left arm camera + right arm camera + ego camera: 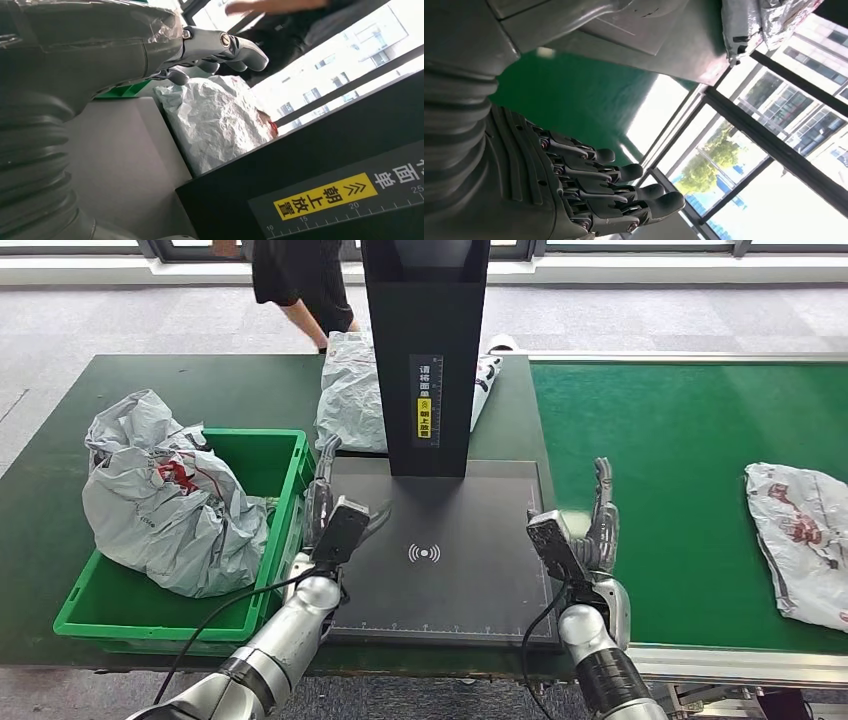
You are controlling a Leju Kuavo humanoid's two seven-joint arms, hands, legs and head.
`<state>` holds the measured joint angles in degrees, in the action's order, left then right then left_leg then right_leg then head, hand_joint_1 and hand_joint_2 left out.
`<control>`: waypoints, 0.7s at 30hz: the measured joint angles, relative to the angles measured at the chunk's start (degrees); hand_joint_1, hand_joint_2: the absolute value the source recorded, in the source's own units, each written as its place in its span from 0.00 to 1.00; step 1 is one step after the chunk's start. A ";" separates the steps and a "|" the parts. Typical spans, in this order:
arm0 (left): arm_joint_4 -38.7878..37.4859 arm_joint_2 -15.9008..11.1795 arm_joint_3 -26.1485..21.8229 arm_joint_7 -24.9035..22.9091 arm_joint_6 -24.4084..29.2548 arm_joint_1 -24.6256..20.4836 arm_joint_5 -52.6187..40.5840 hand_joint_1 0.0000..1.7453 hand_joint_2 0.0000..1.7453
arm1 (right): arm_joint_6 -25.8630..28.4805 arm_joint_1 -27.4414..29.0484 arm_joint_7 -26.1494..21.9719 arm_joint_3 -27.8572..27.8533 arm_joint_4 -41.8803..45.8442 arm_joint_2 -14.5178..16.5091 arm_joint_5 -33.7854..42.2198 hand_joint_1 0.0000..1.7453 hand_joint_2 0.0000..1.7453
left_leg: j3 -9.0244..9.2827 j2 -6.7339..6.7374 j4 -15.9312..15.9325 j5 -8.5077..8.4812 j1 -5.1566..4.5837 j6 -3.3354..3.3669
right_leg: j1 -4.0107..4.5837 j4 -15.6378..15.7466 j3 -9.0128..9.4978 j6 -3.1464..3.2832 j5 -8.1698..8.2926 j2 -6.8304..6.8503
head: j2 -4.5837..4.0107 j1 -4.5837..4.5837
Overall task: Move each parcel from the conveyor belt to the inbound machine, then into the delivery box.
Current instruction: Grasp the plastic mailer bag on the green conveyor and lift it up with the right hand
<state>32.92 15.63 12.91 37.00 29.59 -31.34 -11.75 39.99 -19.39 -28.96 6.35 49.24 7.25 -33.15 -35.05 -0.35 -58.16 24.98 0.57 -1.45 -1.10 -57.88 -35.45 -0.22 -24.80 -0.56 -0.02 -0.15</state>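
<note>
Both hands were empty, fingers extended: the left hand (322, 502) at the scanner's (440, 570) left edge, the right hand (600, 520) at its right edge. One parcel (805, 540) lay on the belt (660, 440), another (170, 500) in the bin (285, 455), a third (350, 390) behind the scanner.

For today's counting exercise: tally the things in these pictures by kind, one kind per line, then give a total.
Grey parcels: 3 (in the green crate, behind the scanner column, on the conveyor belt)
Green crates: 1
Scanner machines: 1
Robot hands: 2 (left, right)
Total: 7
</note>
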 joint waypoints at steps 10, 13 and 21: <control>-1.22 -0.88 -1.84 3.04 1.72 1.02 3.38 0.00 1.00 | 0.03 -1.80 4.95 -19.30 -2.75 0.66 -27.44 0.00 1.00 | -0.05 -0.07 0.00 0.00 -0.01 0.00 | -0.02 0.00 0.02 0.00 0.00 0.05 | 0.02 0.00; -0.88 -1.21 -1.97 3.12 1.67 1.79 4.04 0.00 1.00 | 0.03 -3.13 10.03 -24.89 -4.03 0.45 -35.32 0.00 1.00 | -0.05 -0.07 0.00 0.00 -0.01 0.00 | -0.02 0.00 0.00 0.00 0.00 0.05 | 0.01 0.00; -0.79 -1.31 -2.96 3.13 -2.97 2.22 7.00 0.00 1.00 | 0.03 -5.01 24.31 -31.95 -8.91 -3.81 -47.04 0.00 1.00 | -0.07 -0.11 -0.01 0.01 -0.02 0.02 | -0.03 0.00 0.01 -0.01 0.00 0.11 | 0.00 0.00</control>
<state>32.13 14.32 9.95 40.13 26.63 -29.12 -4.76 40.02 -24.39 -4.65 -25.60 40.33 3.44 -80.20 -35.12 -0.46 -58.17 24.98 0.55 -1.43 -1.13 -57.88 -35.44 -0.23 -24.80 -0.44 -0.01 -0.15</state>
